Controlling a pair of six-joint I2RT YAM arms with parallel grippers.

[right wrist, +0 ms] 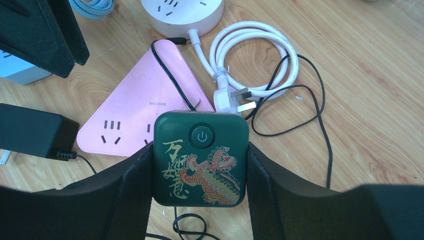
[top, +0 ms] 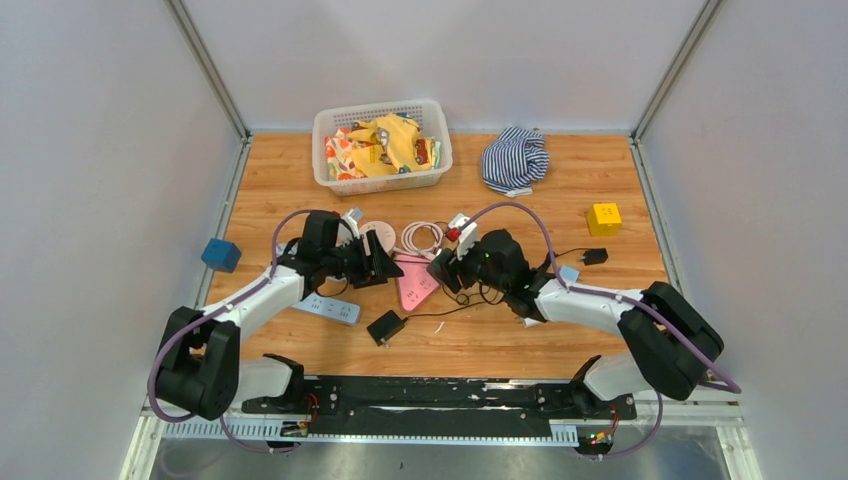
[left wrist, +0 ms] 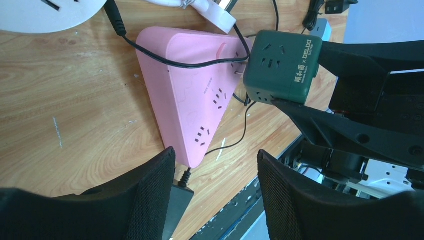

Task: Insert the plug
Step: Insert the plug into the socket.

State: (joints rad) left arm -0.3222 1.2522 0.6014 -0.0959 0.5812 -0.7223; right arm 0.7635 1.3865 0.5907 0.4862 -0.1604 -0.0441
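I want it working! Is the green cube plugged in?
Not yet. The green cube shows bare metal prongs beside the pink power strip.

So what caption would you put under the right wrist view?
Right gripper clamps a green cube adapter beside a pink triangular power strip.

The tabletop [right wrist: 380, 100] is pale wood grain, smooth with a low sheen and a few fine scuffs. On it, the pink power strip [right wrist: 135, 107] is smooth matt plastic. Just beside the strip, the green cube adapter [right wrist: 200, 160] is dark satin plastic with a gold-and-red print on one face. The pads [right wrist: 132, 200] pressed against the cube are black and finely ribbed. Near the strip, the round white socket [right wrist: 182, 12] and the white cable [right wrist: 260, 40] look glossy, and the black power brick [right wrist: 30, 131] is matt.
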